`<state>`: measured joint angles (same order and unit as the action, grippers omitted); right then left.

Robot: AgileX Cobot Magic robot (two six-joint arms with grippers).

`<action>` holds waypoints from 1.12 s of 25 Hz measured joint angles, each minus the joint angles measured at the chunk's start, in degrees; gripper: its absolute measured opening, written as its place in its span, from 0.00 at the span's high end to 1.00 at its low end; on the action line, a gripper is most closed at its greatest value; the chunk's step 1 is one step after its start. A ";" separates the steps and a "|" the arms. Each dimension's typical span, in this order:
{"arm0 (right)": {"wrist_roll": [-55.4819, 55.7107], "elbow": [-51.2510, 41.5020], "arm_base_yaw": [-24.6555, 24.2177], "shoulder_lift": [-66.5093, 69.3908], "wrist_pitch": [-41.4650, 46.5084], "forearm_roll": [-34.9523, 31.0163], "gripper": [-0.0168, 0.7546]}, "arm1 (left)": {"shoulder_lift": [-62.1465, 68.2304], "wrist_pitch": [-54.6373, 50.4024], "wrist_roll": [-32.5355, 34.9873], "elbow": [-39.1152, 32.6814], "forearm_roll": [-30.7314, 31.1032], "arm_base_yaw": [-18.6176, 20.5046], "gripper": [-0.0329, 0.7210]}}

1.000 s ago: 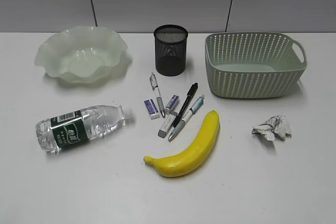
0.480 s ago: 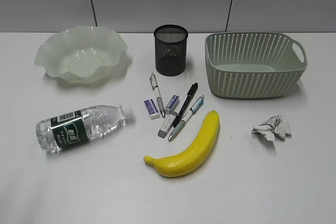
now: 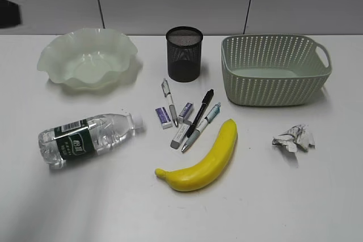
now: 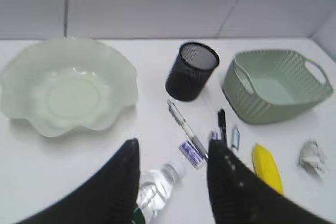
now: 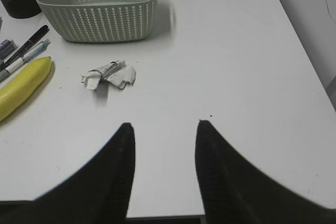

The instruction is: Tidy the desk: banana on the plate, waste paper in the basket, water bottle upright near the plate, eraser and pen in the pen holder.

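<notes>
The yellow banana lies at the front middle of the white desk. The pale green ruffled plate stands at the back left. The water bottle lies on its side at the left. The waste paper lies at the right, in front of the sage green basket. The black mesh pen holder stands at the back middle. Several pens and erasers lie in front of it. My left gripper is open, high above the bottle. My right gripper is open over bare desk, right of the paper.
A dark part of the left arm shows at the far left edge of the exterior view. The desk's front edge lies just below my right gripper. A grey panelled wall stands behind the desk.
A dark part of the left arm has come into the exterior view at the far left edge. The objects on the desk have not moved.
</notes>
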<state>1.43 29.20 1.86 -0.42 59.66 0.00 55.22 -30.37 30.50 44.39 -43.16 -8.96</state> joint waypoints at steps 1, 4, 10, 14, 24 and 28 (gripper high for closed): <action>0.00 0.00 0.00 0.00 0.00 0.00 0.57 | 3.97 -0.86 1.05 1.74 -0.60 -1.63 0.53; 0.00 0.00 0.00 0.00 0.00 0.00 0.57 | 14.90 -2.73 2.63 6.42 -1.25 -7.38 0.53; 0.00 0.00 0.00 0.00 0.00 0.00 0.57 | 33.71 -3.87 2.87 15.28 2.58 -21.69 0.53; 0.00 0.00 0.00 0.00 0.00 0.00 0.57 | 43.77 -6.30 2.40 20.97 4.57 -29.73 0.42; 0.00 0.00 0.00 0.00 0.00 0.00 0.57 | 59.06 -6.86 -10.94 30.90 22.53 -41.51 0.23; 0.00 0.00 0.00 0.00 0.00 0.00 0.57 | 62.89 -6.86 -15.07 33.80 25.73 -41.75 0.22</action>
<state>1.43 29.20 1.86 -0.42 59.66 0.00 118.11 -37.24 15.42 78.19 -17.43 -50.71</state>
